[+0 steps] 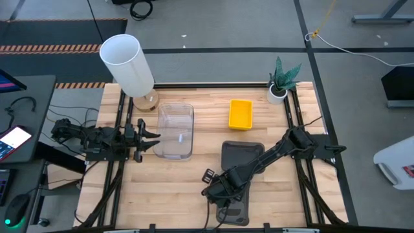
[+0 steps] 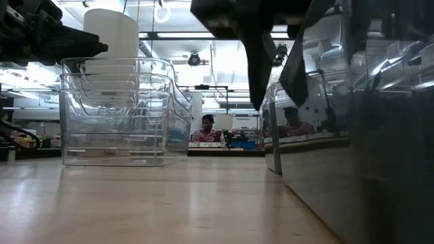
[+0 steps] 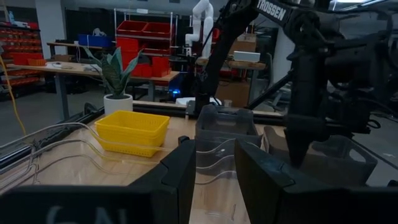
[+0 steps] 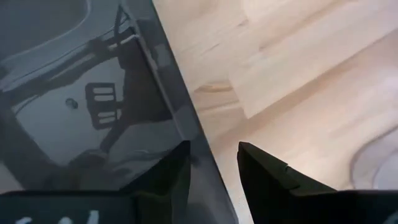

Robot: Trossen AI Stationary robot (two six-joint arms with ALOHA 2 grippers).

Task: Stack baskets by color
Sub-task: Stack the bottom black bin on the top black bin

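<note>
While the right end effector straddles the near-left wall of the nearer smoky grey basket, fingers apart either side of it, its arm reaches in low from the right. The left end effector, fingers parted, sits beside the nested clear baskets; the yellow baskets lie beyond the grey ones.

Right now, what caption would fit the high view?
Clear baskets and yellow baskets stacked, grey baskets still apart; left gripper beside clear stack, right gripper at nearer grey basket.
</note>
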